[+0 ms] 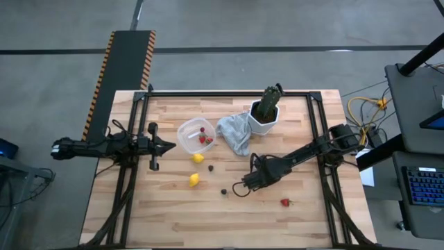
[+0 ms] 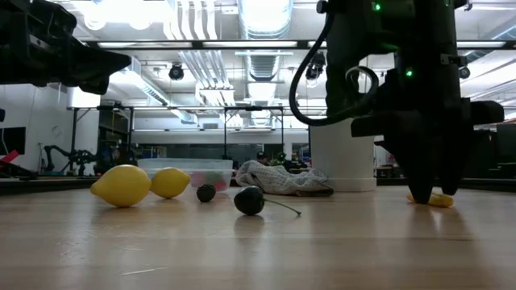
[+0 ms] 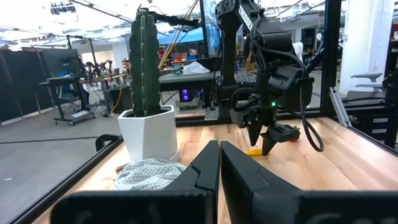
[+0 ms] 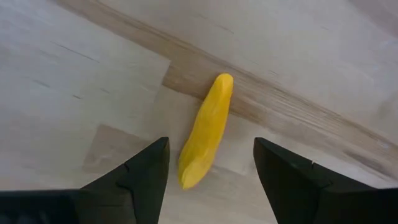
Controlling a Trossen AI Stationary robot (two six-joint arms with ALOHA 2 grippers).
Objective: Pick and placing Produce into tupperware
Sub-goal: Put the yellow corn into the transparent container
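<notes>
Right tool (image 4: 210,149): hangs low over the desk (image 1: 159,215) with fingers spread wide, straddling the thin yellow-orange piece (image 4: 205,134) without touching it yet, probably lined up this way so that a short drop and a squeeze across the narrow width can lift it. Left tool (image 3: 219,163): waits with fingers pressed together, empty, just beside the tupperware (image 1: 187,130), seemingly kept back so as not to crowd the carry path. Holds a few red pieces (image 1: 205,138) already, that tupperware, sitting near the grey cloth (image 1: 234,133) and the white cactus pot (image 1: 264,121). Leaves plenty loose: two lemons (image 1: 198,158) (image 1: 194,180), two dark pieces (image 1: 211,167) (image 1: 224,191), and one strawberry (image 1: 285,202) well apart toward the right. Underneath, pale wooden planks inside a black frame. Beyond, grey concrete floor, a hazard-striped ramp, cables and a keyboard to the right, and a bright workshop with ceiling ducts across the low view.
</notes>
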